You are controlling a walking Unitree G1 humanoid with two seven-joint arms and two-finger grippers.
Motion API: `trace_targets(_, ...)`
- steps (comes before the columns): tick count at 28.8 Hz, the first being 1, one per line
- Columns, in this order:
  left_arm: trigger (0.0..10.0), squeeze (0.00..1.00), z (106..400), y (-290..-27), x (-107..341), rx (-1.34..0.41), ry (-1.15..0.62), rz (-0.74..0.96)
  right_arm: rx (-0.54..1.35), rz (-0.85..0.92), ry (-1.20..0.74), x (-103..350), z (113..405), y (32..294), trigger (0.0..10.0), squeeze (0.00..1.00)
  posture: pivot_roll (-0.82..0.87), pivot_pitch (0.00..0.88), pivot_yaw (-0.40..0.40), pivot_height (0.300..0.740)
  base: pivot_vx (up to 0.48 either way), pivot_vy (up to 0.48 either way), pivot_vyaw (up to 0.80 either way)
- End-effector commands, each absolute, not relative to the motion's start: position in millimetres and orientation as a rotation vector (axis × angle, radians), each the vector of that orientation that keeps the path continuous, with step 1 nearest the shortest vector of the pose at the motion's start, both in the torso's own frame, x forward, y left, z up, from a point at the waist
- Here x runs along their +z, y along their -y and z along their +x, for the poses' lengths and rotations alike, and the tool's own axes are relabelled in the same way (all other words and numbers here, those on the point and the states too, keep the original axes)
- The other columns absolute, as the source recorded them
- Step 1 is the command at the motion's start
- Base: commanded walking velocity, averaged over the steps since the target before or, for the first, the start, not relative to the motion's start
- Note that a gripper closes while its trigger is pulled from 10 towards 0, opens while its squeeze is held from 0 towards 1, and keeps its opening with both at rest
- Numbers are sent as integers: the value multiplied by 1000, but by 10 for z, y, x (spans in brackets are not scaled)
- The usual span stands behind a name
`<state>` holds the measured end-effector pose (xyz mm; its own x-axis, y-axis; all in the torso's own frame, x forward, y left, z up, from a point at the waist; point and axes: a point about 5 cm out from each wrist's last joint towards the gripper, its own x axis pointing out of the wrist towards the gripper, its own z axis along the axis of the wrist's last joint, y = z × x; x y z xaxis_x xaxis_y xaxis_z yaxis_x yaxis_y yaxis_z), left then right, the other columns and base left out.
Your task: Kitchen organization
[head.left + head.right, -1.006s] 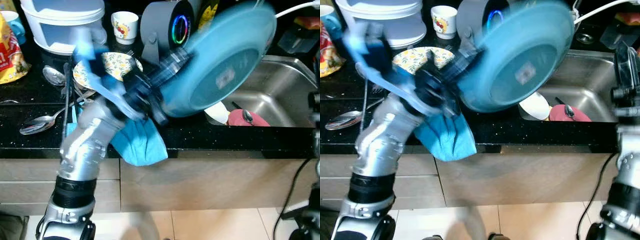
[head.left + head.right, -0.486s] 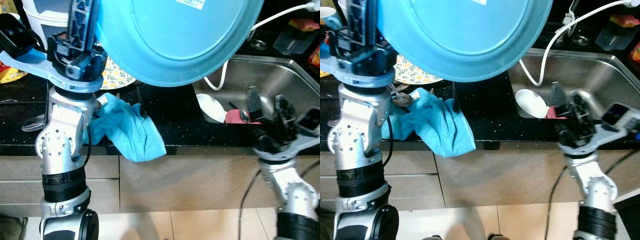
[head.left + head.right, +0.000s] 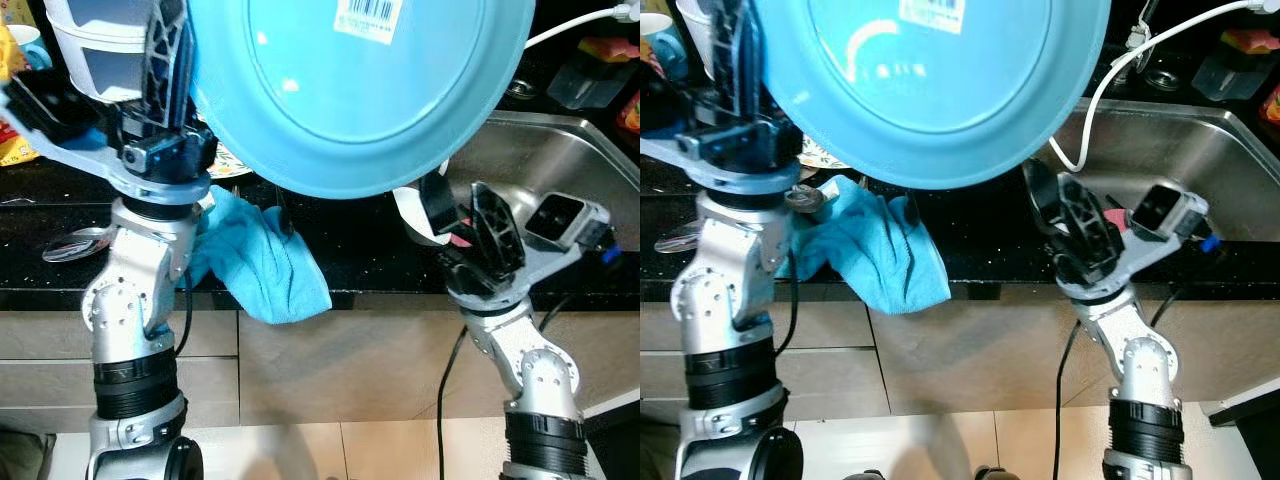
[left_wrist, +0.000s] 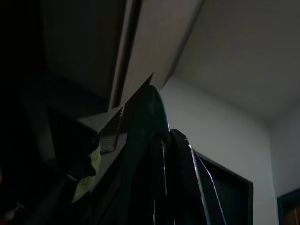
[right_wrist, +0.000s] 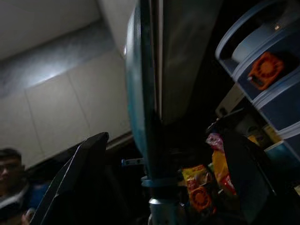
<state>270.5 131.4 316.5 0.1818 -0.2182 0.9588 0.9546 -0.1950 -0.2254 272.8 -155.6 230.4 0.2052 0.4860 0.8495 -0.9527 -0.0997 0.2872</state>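
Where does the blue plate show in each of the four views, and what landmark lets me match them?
Left eye: blue plate held high at top centre by the left hand.
Right eye: same plate, top centre-left.
Left wrist: its dark rim edge-on, beside the fingers.
Right wrist: edge-on, a vertical blue rim.
Shared landmark: the barcode sticker in both eye views.

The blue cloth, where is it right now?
In the head views, the blue cloth hangs over the black counter's front edge on the robot's left, beside the left arm and below the big blue plate.
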Motion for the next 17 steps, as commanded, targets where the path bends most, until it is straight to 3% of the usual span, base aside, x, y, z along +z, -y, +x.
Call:
trace_targets(1, 10000, 0, 2720, -1264, 3121, -1300, 772, -1355, 1335, 1035, 597, 2360, 2704, 1556, 10000, 0, 106, 100, -73, 740, 0, 0, 0)
trace_targets(15, 10000, 0, 2797, -1114, 2942, -1242, 662, -1415, 1327, 962, 612, 2523, 2721, 1453, 10000, 0, 103, 103, -75, 740, 0, 0, 0)
trace_targets(16, 10000, 0, 2809, -1087, 2914, -1235, 640, -1411, 1316, 959, 617, 2534, 2734, 1452, 6588, 0, 103, 103, -77, 740, 0, 0, 0)
trace_targets(17, 10000, 0, 2816, -1059, 2891, -1232, 623, -1401, 1303, 953, 622, 2543, 2746, 1454, 2118, 0, 100, 103, -76, 740, 0, 0, 0)
